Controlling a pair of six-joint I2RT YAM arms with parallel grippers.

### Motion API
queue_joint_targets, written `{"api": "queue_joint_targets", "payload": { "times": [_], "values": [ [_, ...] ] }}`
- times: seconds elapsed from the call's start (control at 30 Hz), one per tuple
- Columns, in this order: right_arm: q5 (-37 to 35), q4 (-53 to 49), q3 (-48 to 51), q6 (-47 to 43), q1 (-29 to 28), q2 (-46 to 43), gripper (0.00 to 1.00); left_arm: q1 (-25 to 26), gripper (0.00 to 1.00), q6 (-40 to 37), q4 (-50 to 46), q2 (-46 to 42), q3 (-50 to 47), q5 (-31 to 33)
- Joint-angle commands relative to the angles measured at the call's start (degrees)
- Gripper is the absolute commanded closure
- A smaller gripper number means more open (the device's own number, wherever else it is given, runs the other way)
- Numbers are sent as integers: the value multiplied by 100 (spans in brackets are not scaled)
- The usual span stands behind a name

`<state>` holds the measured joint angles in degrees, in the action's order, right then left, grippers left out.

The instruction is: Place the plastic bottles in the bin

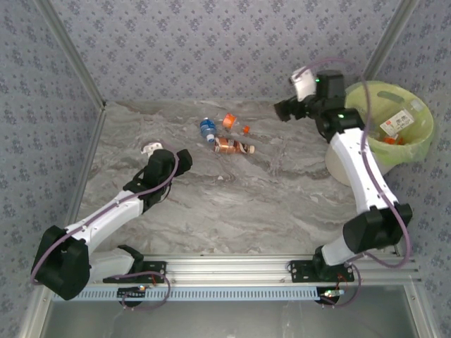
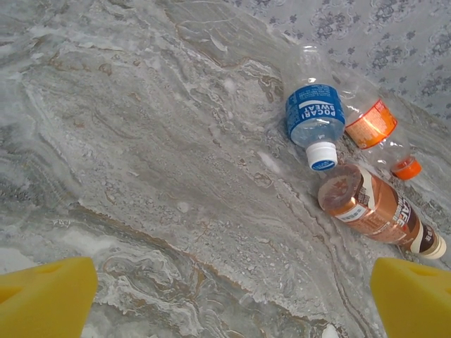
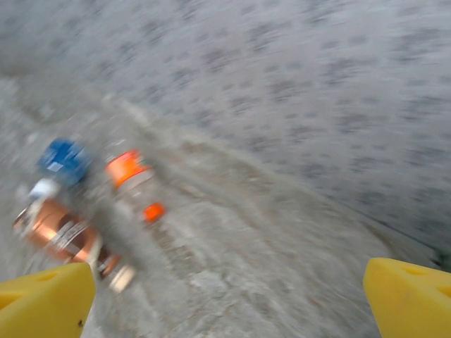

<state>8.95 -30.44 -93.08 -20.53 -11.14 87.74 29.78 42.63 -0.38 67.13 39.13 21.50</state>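
Clear crinkled plastic bottles (image 2: 315,116) lie on veined grey marble tabletop (image 2: 141,141).

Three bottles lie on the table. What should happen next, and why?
Probably the right gripper should swing back over to the brown bottle: its jaws are open and empty, and that bottle lies ahead of it on the table, outside the bin.
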Motion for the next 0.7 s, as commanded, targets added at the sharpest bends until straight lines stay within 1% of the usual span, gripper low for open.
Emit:
{"api": "queue_joint_targets", "payload": {
  "times": [0.0, 0.07, 0.17, 0.33, 0.67],
  "values": [
    [1128, -744, 155, -1588, -309, 521, 0, -125, 1, 323, -165, -77, -70, 93],
    [1037, -814, 308, -2333, -626, 844, 0, -219, 1, 490, -212, -122, -132, 99],
    [824, -1120, 180, -3139, -987, 1406, 0, -360, 1, 695, -261, -204, -225, 53],
    [690, -1237, -165, -3997, -1316, 2188, 0, -542, 0, 742, -436, -321, -240, -142],
    [355, -868, -1408, -4143, -1566, 3756, 2, -666, 0, 826, -695, -564, -329, -146]
  ]
}}
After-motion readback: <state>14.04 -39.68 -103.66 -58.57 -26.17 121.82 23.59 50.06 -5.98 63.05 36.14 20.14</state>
